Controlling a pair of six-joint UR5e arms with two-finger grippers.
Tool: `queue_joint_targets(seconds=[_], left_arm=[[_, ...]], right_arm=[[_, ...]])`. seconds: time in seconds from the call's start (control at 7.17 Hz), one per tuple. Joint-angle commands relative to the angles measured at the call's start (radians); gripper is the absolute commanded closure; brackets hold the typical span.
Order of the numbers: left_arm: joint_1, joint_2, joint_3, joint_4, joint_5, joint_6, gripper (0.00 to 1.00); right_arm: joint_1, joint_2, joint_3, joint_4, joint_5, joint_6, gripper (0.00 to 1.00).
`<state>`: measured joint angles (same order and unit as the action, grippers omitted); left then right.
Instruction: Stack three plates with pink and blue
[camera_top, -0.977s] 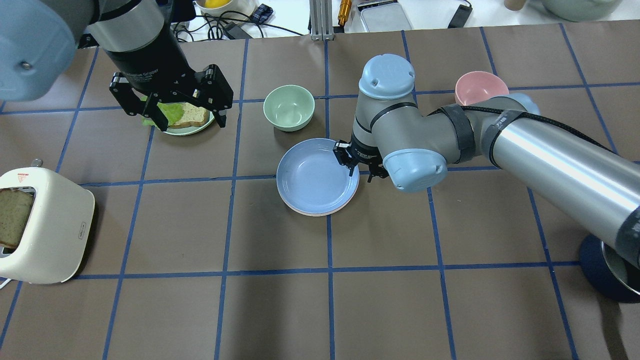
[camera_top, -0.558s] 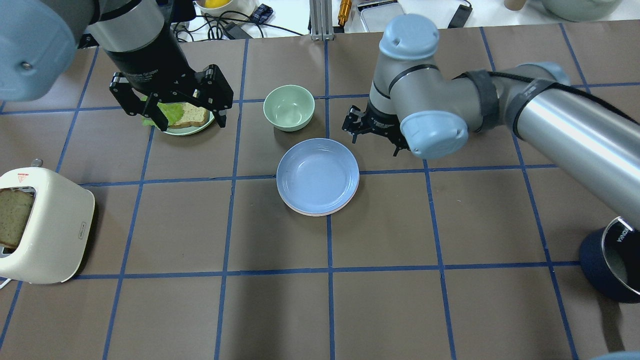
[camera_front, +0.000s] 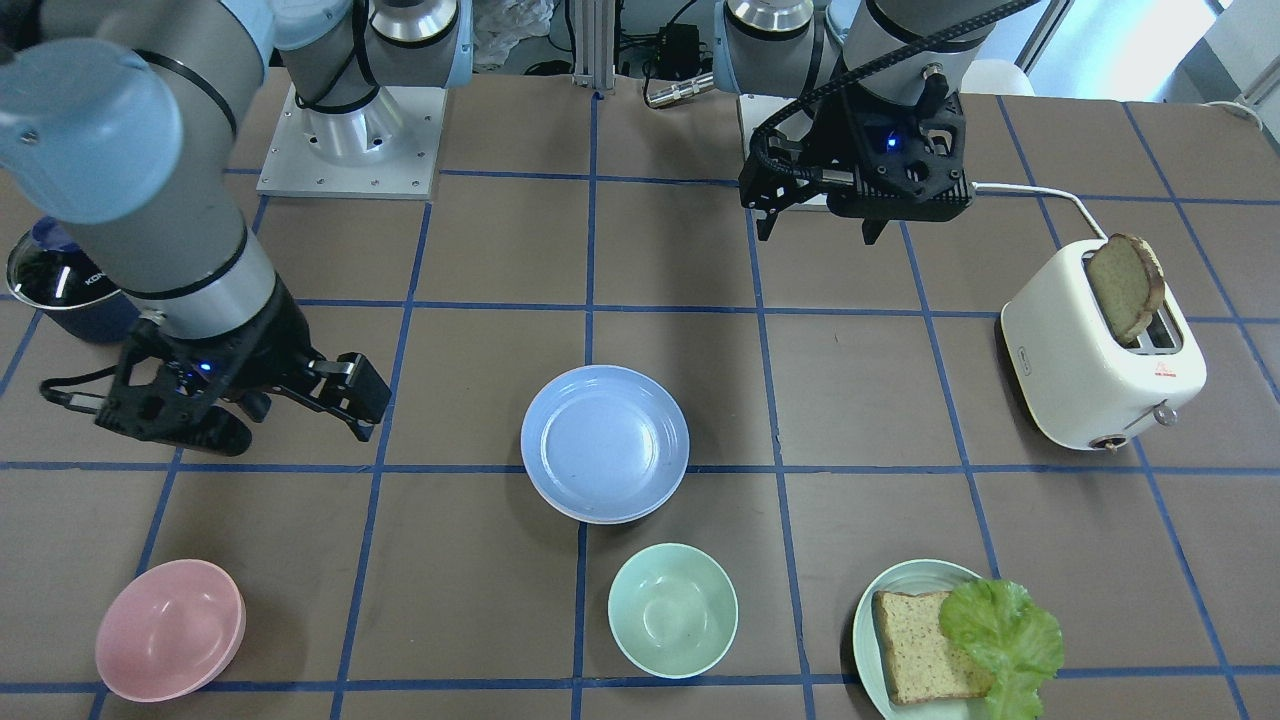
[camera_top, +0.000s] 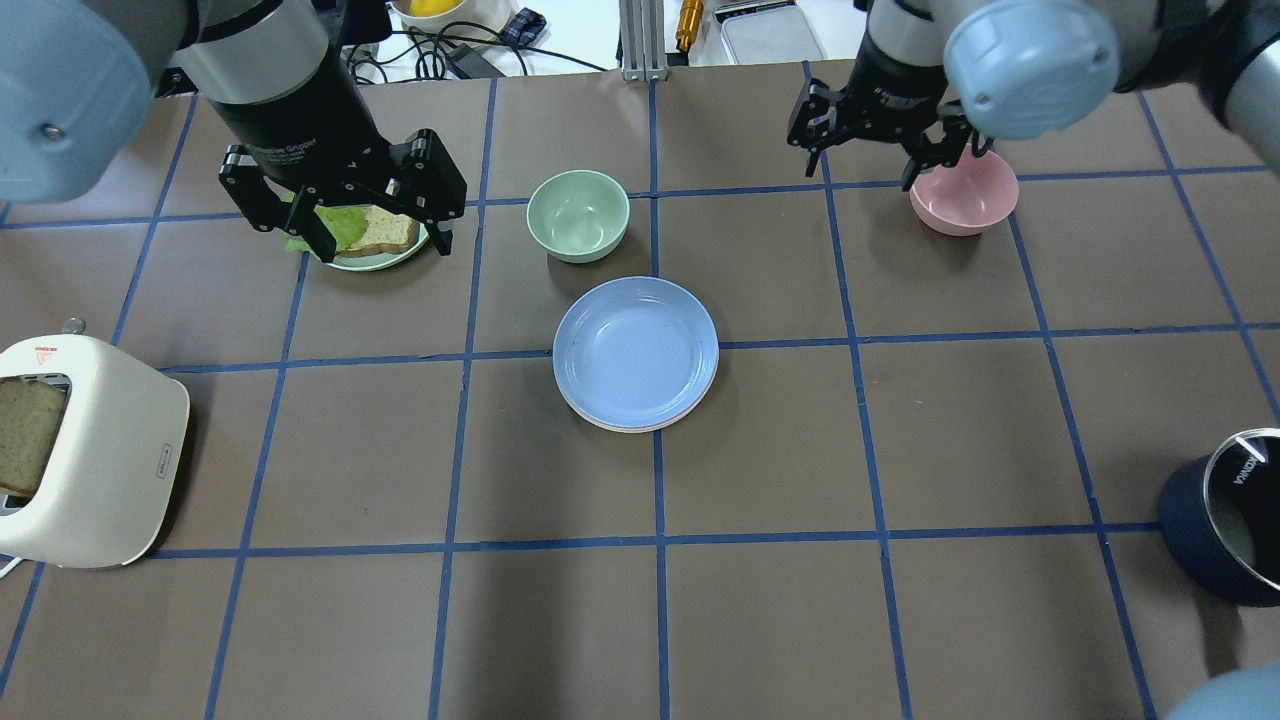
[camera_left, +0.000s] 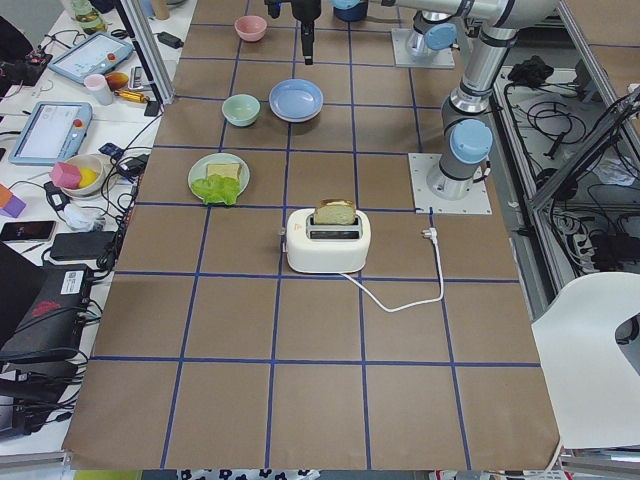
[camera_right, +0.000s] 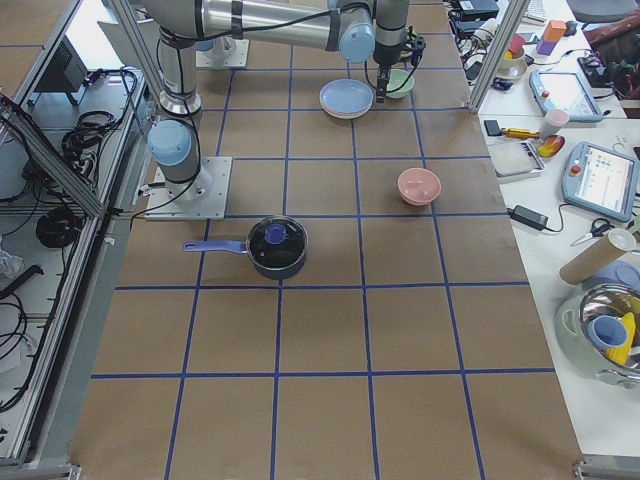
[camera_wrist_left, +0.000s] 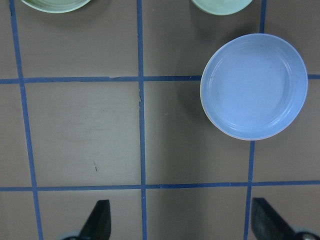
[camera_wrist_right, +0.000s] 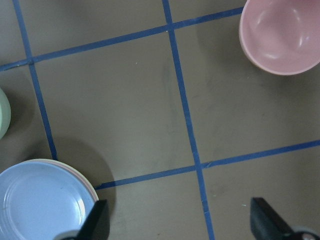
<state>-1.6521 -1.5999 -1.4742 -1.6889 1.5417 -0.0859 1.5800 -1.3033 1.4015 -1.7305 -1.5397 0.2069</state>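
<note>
**Brown desk: plates stacked, both jaws released**

Brown paper crossed by blue tape covers the desk (camera_top: 800, 450). Both pairs of jaws hang above it, spread apart and grasping nothing.

The plate stack sits between the two pairs, well apart from each. The light blue plate (camera_top: 636, 348) lies on top. The pink plate (camera_top: 640, 428) shows only as a thin rim under its edge. The right wrist view shows a paler sliver around the pile, too thin to call the cream-white plate with certainty.

The left jaws hover high. From overhead they overlap the mint-green plate (camera_front: 868, 620) that bears a bread slice (camera_front: 925, 650) and lettuce (camera_front: 1003, 625). Their wrist camera shows the stack ahead and to the right.

The right jaws hover high, well apart from the pink bowl (camera_top: 963, 190). Their wrist camera has that bowl at upper right and the stack at lower left.

A mint bowl (camera_top: 578, 215) stands just beside the stack. A cream toaster (camera_top: 90, 460) with bread in its slot and a dark blue saucepan (camera_right: 275, 245) sit well apart from both jaws.
</note>
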Motion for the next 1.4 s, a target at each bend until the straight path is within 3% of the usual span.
queue_joint_targets(seconds=[0.0, 0.28, 0.56, 1.26], left_arm=[[0.000, 0.000, 0.000, 0.000, 0.000, 0.000, 0.00], [0.000, 0.000, 0.000, 0.000, 0.000, 0.000, 0.00], [0.000, 0.000, 0.002, 0.000, 0.000, -0.002, 0.00], [0.000, 0.002, 0.002, 0.000, 0.000, 0.000, 0.00]], right_arm=[[-0.025, -0.060, -0.053, 0.115, 0.000, -0.071, 0.00], [-0.020, -0.230, 0.118, 0.088, -0.004, -0.118, 0.00], [-0.021, -0.244, 0.132, 0.091, -0.079, -0.168, 0.00], [-0.023, -0.246, 0.139, 0.091, -0.060, -0.195, 0.00]])
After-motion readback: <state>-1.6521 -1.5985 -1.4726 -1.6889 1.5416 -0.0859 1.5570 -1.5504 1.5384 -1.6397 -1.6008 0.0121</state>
